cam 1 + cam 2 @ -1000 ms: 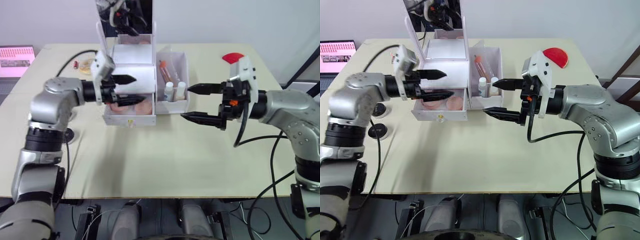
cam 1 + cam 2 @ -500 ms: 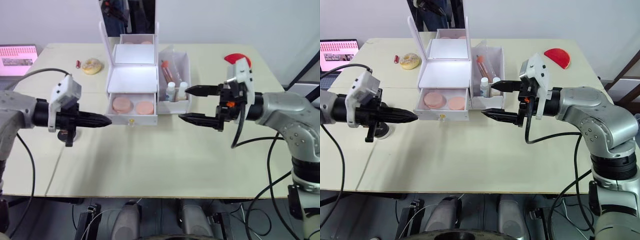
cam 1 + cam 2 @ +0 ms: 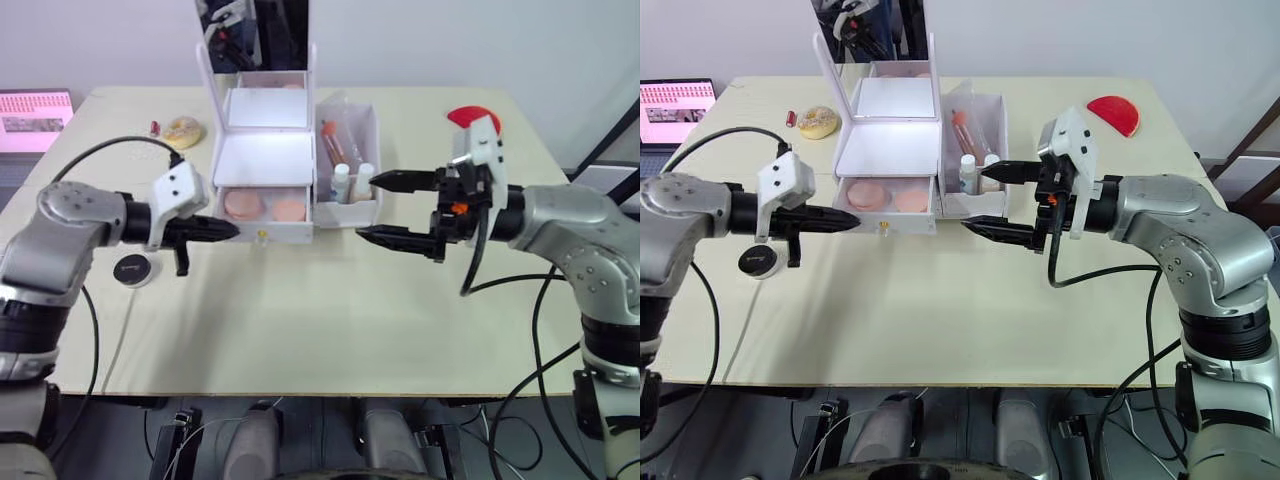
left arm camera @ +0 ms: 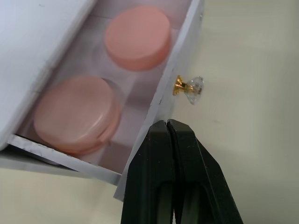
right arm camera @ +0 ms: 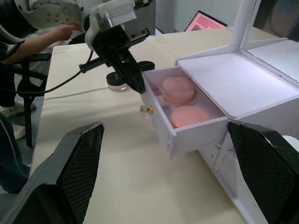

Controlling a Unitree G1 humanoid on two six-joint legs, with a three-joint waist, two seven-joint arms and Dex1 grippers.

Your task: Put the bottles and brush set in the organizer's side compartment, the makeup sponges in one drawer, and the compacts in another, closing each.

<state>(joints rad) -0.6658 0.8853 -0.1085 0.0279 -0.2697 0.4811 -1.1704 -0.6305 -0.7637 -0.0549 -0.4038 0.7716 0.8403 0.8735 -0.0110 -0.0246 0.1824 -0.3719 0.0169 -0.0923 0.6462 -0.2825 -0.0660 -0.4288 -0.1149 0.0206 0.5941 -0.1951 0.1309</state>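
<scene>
The white organizer [image 3: 262, 160] stands at the table's middle back with its mirror lid up. Its upper drawer [image 3: 285, 232] is partly open and holds two pink round compacts [image 4: 138, 38] [image 4: 74, 119]. My left gripper [image 3: 232, 229] is shut and empty, its tip against the drawer front just left of the crystal knob [image 4: 192, 88]. Two small white bottles [image 3: 342, 183] and the brush set [image 3: 333, 143] stand in the side compartment [image 3: 372, 125]. In front of that compartment my right gripper [image 3: 368, 207] hovers open, holding nothing.
A yellowish ring-shaped piece [image 3: 183, 131] and a small red item [image 3: 152, 128] lie back left. A red half-disc [image 3: 466, 116] lies back right. A black round compact [image 3: 132, 268] sits under my left arm. A person's hand [image 5: 60, 32] is beyond the table's left side.
My left gripper closed, swung out to the left, then came back to the drawer front. The drawer looks pushed in a little. The right arm has barely moved.
</scene>
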